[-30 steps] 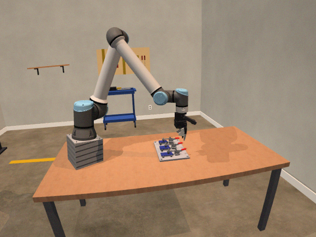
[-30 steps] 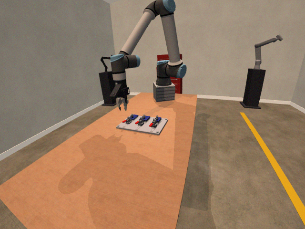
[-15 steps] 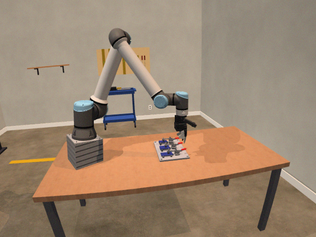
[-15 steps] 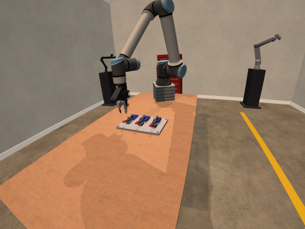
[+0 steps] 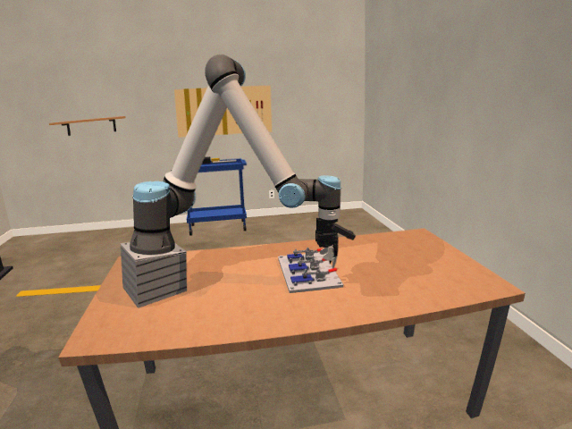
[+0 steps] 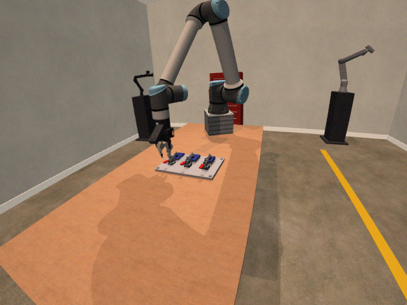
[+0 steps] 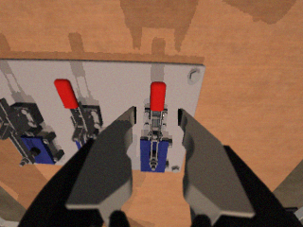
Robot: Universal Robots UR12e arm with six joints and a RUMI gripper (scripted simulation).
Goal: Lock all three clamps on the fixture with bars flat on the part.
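A grey fixture plate [image 5: 313, 275] lies on the table and carries three clamps with red handles and blue parts. It also shows in the exterior view [image 6: 189, 166] and the wrist view [image 7: 104, 90]. My gripper [image 7: 156, 109] is open with a moderate gap and holds nothing. It hangs just above the end clamp [image 7: 155, 142], with that clamp's red handle [image 7: 157, 96] showing between the fingertips. The fingers do not touch it. The middle clamp's handle [image 7: 65, 93] is to the left. The third clamp [image 7: 21, 128] is cut off by the frame edge. I cannot tell whether any clamp is locked.
The arm's base block [image 5: 153, 273] stands at the table's left end. The plate's corner bolt [image 7: 193, 75] is near the end clamp. A blue cart [image 5: 218, 194] and a second robot on a pedestal [image 6: 338, 114] stand off the table.
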